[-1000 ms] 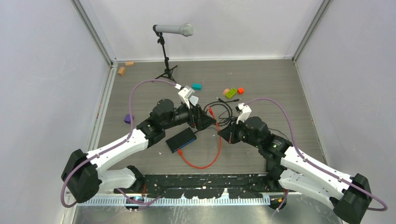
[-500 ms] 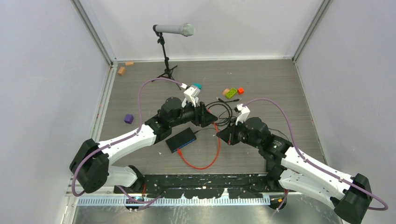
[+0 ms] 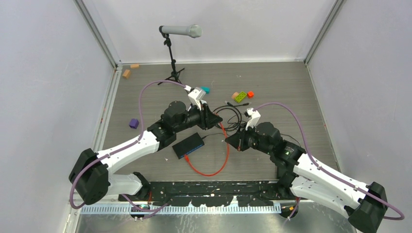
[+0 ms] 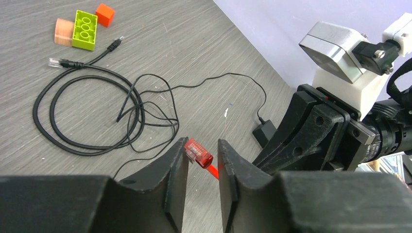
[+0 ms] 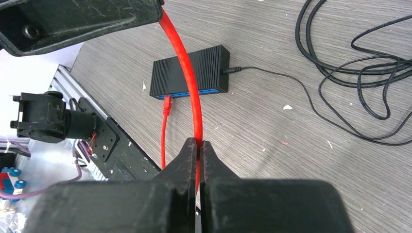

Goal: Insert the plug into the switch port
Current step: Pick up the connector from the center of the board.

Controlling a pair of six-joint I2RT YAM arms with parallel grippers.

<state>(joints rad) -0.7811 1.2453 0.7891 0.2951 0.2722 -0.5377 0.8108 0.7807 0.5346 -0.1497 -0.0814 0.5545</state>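
Note:
The plug (image 4: 198, 152), red with a clear tip, hangs between the fingers of my left gripper (image 4: 201, 142). It touches the left finger, and a narrow gap still shows on the right one. Its thin red cable (image 5: 187, 68) runs down to my right gripper (image 5: 198, 142), which is shut on it. In the top view the left gripper (image 3: 216, 122) and the right gripper (image 3: 229, 139) stand close together right of the flat black switch (image 3: 188, 144). The switch port row lies along its blue edge (image 5: 190, 92). The cable's other connector (image 5: 167, 103) is plugged into a port on that edge.
A tangle of black cables (image 4: 92, 109) lies past the plug, with a small black adapter (image 4: 265, 132) beside it. A green brick (image 4: 84, 30) and an orange block (image 4: 104, 14) sit farther back. A microphone stand (image 3: 173, 58) is at the rear, a purple block (image 3: 133, 123) at the left.
The left gripper's jaws have narrowed from wide open to a small gap around the plug, and its arm shifted slightly. The right arm has held still.

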